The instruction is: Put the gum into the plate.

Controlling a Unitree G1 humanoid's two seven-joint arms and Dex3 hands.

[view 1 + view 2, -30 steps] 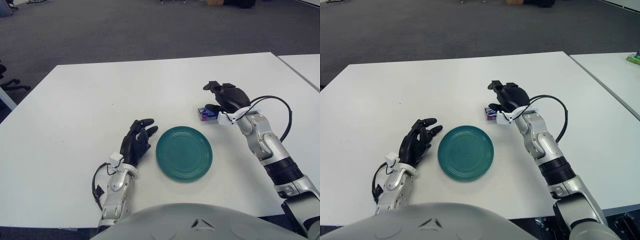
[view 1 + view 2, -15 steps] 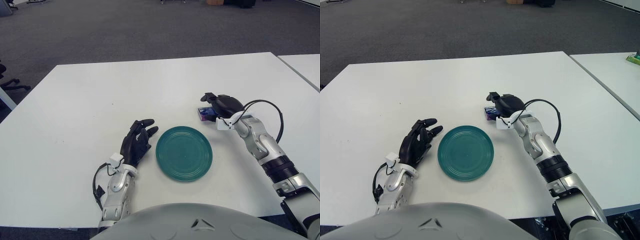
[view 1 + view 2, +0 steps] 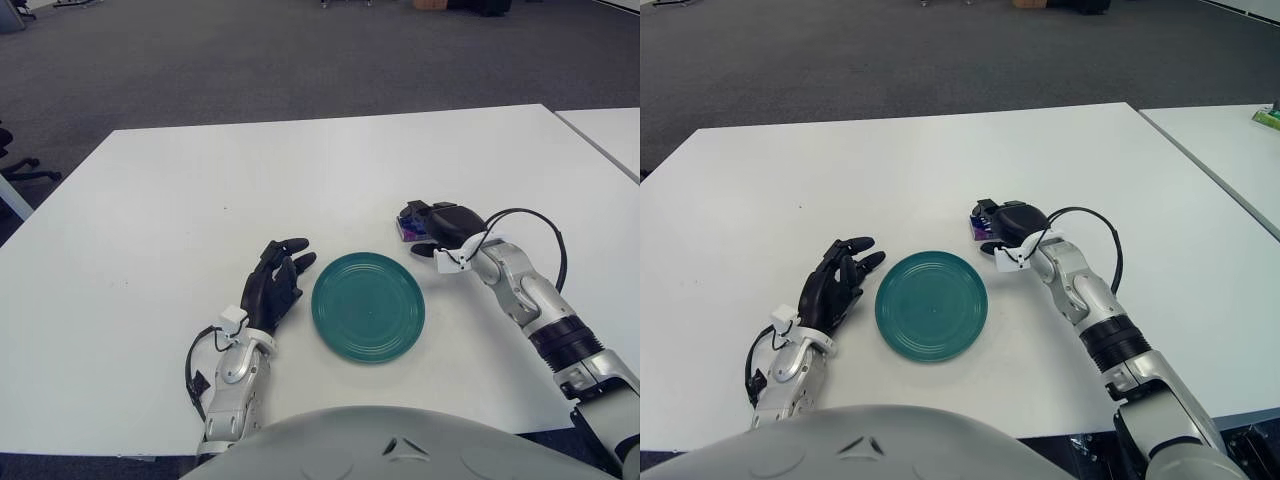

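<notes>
The gum [image 3: 409,226], a small purple-blue pack, lies on the white table just up and right of the teal plate [image 3: 368,305]. My right hand [image 3: 437,226] lies low over the gum with the fingers curled over its far side and the thumb on its near side; only the pack's left end shows. The gum still rests on the table, outside the plate. The plate holds nothing. My left hand [image 3: 276,281] hovers over the table just left of the plate, fingers relaxed and empty.
The white table [image 3: 180,200] spreads wide to the left and back. Its right edge meets a second white table [image 3: 612,130]. A black cable [image 3: 540,225] loops off my right wrist.
My right hand has come down from above the gum onto it and its fingers are still open around the pack. The left hand and plate have not moved.
</notes>
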